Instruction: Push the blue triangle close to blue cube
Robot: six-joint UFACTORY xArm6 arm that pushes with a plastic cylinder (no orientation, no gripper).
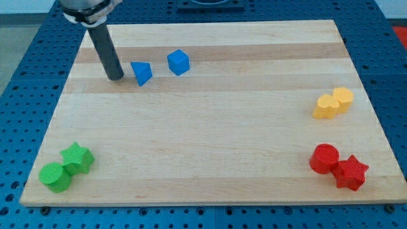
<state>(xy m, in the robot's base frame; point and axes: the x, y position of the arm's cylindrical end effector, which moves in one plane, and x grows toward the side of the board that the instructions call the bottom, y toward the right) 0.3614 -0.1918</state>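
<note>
The blue triangle (142,72) lies on the wooden board (210,127) near the view's top left. The blue cube (179,62) sits just to its right and slightly higher, a small gap apart. My tip (116,77) rests on the board just left of the blue triangle, close to it with a narrow gap showing. The dark rod rises from the tip toward the view's top left.
A green cylinder (55,177) and green star (78,157) sit at the bottom left. Two yellow blocks (333,103) sit at the right edge. A red cylinder (325,158) and red star (351,172) sit at the bottom right.
</note>
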